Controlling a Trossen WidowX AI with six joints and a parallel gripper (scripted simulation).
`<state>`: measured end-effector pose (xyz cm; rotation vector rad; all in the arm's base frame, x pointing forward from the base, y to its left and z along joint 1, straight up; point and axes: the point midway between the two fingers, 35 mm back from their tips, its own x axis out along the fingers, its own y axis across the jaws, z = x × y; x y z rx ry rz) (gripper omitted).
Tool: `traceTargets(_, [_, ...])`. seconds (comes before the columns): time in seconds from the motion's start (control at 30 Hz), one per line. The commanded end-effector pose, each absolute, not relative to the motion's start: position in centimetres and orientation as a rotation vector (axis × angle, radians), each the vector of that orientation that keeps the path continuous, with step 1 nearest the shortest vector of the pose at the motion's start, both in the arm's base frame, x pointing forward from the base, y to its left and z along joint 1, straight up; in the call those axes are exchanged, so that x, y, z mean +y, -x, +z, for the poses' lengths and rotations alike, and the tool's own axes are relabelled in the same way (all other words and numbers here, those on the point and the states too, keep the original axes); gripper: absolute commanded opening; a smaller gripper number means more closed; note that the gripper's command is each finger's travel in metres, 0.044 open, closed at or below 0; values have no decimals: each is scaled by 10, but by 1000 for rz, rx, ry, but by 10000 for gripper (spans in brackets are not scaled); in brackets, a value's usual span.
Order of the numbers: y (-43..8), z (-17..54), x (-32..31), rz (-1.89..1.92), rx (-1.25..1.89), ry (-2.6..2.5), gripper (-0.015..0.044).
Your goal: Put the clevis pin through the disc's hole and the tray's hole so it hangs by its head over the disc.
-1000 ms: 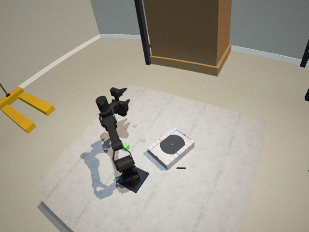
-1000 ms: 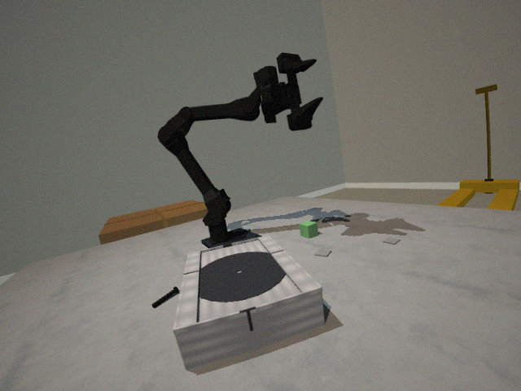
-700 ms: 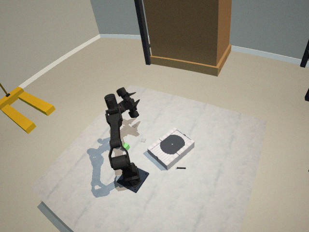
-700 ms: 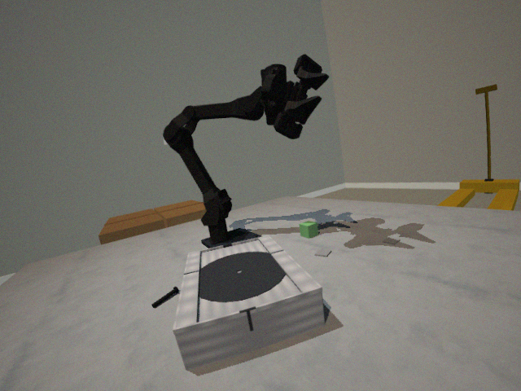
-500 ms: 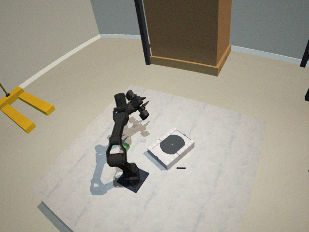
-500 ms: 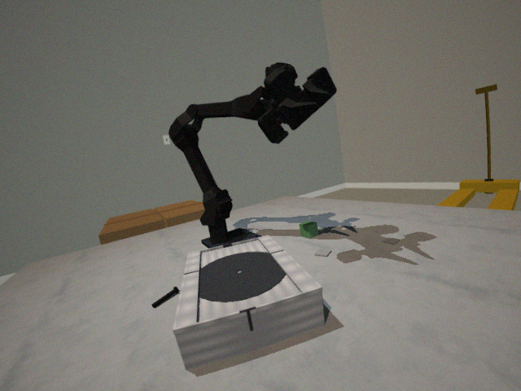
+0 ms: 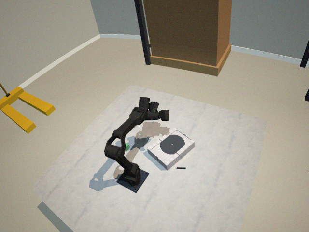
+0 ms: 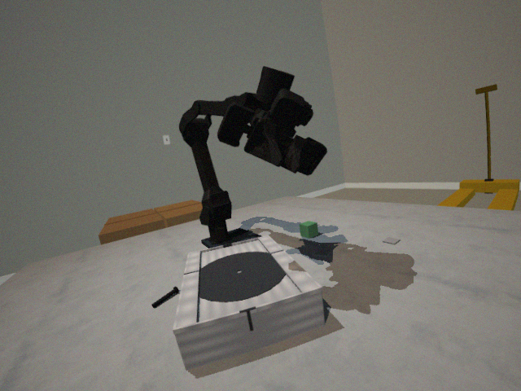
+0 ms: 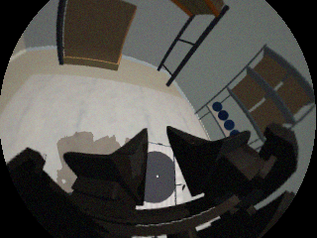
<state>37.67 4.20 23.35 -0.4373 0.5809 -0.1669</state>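
The claw (image 8: 269, 138) (image 9: 157, 130) hangs in the air, partly open, with nothing between its fingers. Beyond it, the disc (image 7: 172, 145) (image 8: 240, 276) (image 9: 160, 188) lies flat in the tray (image 7: 161, 159) (image 8: 252, 336) (image 9: 154, 148). Just beside the tray, the pin (image 7: 181, 167) (image 8: 165, 297) lies on the surface (image 7: 212, 195) (image 8: 101, 336) (image 9: 99, 104); a green block (image 7: 127, 146) (image 8: 308, 229) sits near the tray.
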Motion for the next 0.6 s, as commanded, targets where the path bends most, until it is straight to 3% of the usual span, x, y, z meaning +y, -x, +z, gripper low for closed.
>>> traceTargets(0.0, [-374, 190, -19, 7, 858, 894, 120])
traceTargets(0.57, [-310, 104, -127, 850, 1201, 1505, 120])
